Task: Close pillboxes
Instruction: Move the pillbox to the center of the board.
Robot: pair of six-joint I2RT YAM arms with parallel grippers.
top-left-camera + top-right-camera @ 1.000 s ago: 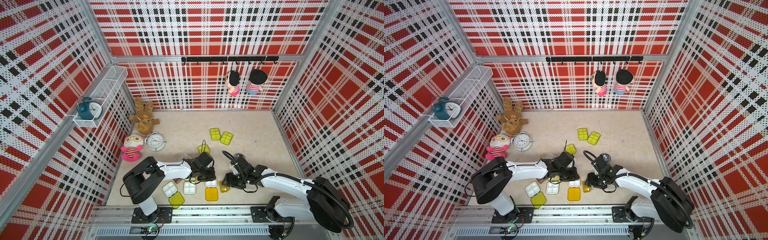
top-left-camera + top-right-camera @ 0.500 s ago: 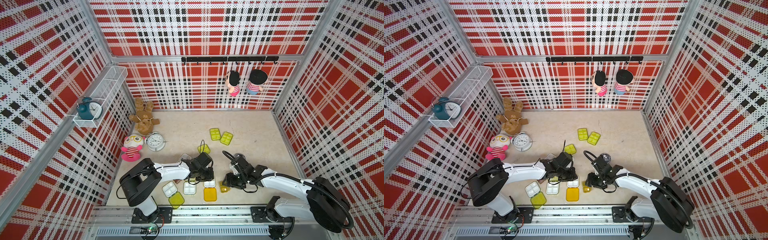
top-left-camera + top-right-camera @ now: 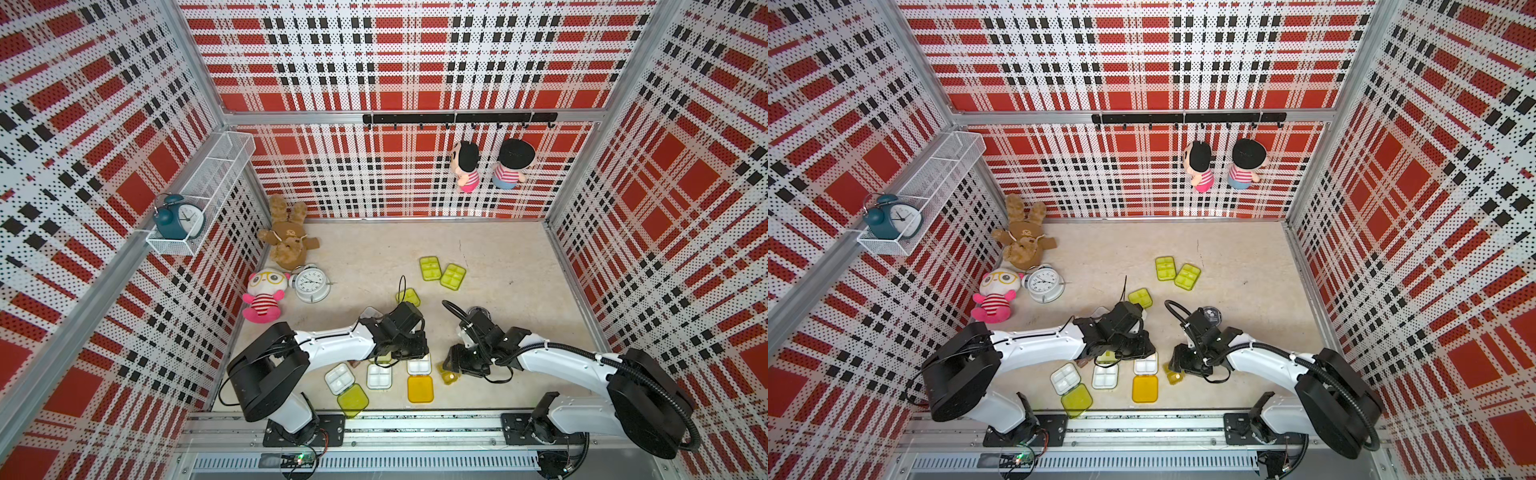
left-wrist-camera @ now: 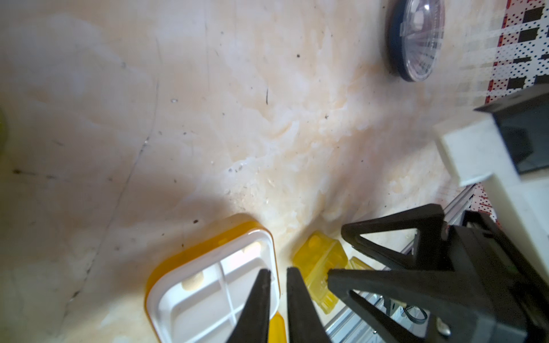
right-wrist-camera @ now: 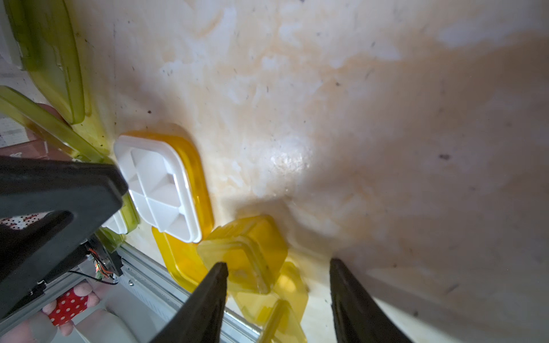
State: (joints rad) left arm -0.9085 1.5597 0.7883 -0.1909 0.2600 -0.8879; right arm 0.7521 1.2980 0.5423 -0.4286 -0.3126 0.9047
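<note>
In both top views the pillboxes lie on the floor [image 3: 498, 249]. Toward the back are two closed lime boxes [image 3: 430, 268] touching side by side. A third lime box [image 3: 408, 296] sits just behind the left wrist, and the round box [image 3: 480, 311] just behind the right wrist. Near the front rail [image 3: 415, 419] lies an open white tray [image 3: 340, 378] with its lime lid [image 3: 353, 400] flat, then a second tray [image 3: 379, 376], then the orange box [image 3: 420, 389], also open. The left gripper [image 3: 419, 357] hangs low over the orange box's tray. The right gripper [image 3: 449, 368] is low over the amber box [image 3: 449, 377], just beside the orange box. These views do not show how the jaws stand. In the left wrist view the left gripper's jaws are closed to a slit. Its tips are at the rim of the orange box [image 4: 214, 285], and I cannot tell whether they touch it. The amber box [image 4: 319, 261] lies just beside, with the right gripper's fingers [image 4: 386, 279] around it, and the round box [image 4: 416, 38] is well apart. In the right wrist view the right jaws stand open with the amber box [image 5: 246, 246] between them, its lid up. One tip is at its edge and the other is clear of it. The orange box [image 5: 160, 178] is just beside, under a finger of the left gripper.
</note>
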